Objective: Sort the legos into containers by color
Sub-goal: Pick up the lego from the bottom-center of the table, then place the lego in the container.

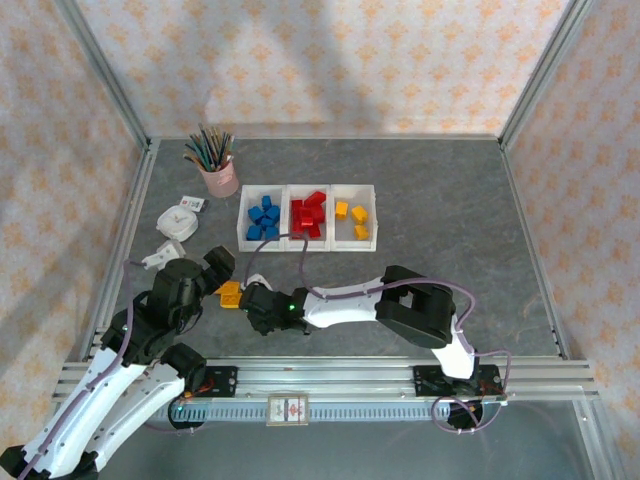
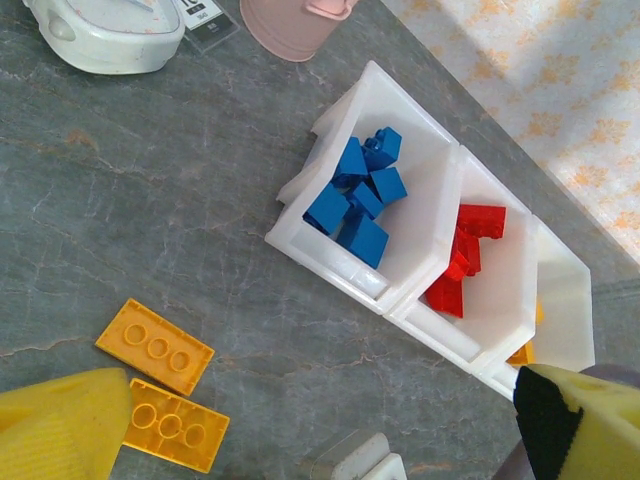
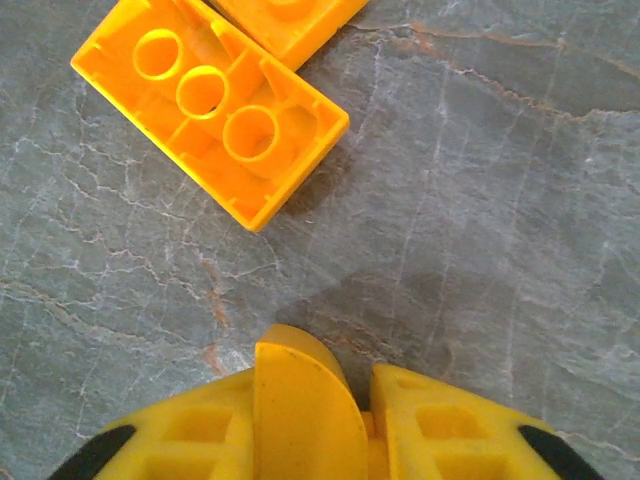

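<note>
Top external view: a label [image 1: 287, 408] on the rail well to the near side of the containers [image 1: 306, 241], and a small card [image 1: 192, 203] left of the containers, carry marks too small to read; the containers hold blue legos [image 1: 263, 218] in the left bin, red legos [image 1: 308, 214] in the middle bin and yellow legos [image 1: 355, 220] in the right bin; the loose yellow legos [image 1: 230, 294] lie on the table [image 1: 440, 200] to the near side of the containers' left end, between the left gripper [image 1: 208, 275] and the right gripper [image 1: 250, 299]; a pink cup [image 1: 220, 180] of pencils and a white round device [image 1: 180, 219] stand left of the containers, clear of both arms. Left wrist view: the card [image 2: 205, 15] shows black characters cut by the frame edge, not legible; the left gripper [image 2: 320, 390] has its yellow fingers [image 2: 60, 425] spread wide and holds nothing; the loose yellow legos [image 2: 155, 346] are two flat pieces lying side by side, the nearer just beside one pad, contact not determinable; bare table separates them from the containers [image 2: 440, 215]. Right wrist view: the right gripper [image 3: 350, 380] has its fingers [image 3: 310, 410] nearly closed with nothing between them; the loose yellow legos [image 3: 215, 110] lie hollow side up ahead of the fingertips, apart from them.
</note>
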`<state>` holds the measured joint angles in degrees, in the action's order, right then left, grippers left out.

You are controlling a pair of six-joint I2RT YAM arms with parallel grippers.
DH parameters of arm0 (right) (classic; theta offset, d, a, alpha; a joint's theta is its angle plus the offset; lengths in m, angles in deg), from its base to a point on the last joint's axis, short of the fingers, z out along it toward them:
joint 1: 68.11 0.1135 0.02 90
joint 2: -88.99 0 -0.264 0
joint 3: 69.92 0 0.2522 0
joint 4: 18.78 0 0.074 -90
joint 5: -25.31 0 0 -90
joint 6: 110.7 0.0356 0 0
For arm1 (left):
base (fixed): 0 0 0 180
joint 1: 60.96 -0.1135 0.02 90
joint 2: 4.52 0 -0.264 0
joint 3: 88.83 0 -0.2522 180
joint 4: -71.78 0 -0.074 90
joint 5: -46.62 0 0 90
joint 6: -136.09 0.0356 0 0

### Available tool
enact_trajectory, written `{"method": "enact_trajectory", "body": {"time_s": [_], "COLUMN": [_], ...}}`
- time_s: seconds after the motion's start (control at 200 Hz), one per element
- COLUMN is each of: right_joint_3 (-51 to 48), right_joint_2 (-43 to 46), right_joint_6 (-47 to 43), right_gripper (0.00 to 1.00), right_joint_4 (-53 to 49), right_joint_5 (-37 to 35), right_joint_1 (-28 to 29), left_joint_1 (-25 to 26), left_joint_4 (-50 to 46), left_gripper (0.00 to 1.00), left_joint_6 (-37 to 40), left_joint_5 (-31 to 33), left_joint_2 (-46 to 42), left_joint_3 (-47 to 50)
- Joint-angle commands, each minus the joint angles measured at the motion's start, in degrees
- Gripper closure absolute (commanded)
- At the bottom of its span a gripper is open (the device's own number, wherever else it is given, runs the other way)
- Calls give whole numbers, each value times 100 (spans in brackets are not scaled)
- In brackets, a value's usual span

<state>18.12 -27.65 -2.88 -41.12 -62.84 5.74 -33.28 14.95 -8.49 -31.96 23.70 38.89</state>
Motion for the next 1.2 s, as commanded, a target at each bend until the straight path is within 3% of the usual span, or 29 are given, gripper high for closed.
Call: {"method": "enact_trajectory", "body": {"time_s": [0.0,0.3,0.616,0.896,1.196], "right_joint_3": [165,-298,-930,-630,138], "right_joint_2": [84,1202,2413,2135,1114], "right_joint_6": [-16,327,414,9,-222], "right_gripper": [80,84,83,83,80], "right_joint_4": [-232,-405,-716,-669,-503], "right_joint_5": [-256,-475,-600,-601,-569], "right_joint_1": [24,-393,-2148,-3605,-4225], "left_joint_1": [-34,-34,-26,3,23], "left_joint_4": [79,412,1375,2500,3367], "left_gripper": [1,1,1,1,1], "left_joint_6": [0,256,706,1026,1095], "left_joint_5": [28,-337,-1080,-1666,-1789], "left_joint_2": [82,238,1027,1928,2666], "left_joint_3": [26,-103,-237,-240,-296]}}
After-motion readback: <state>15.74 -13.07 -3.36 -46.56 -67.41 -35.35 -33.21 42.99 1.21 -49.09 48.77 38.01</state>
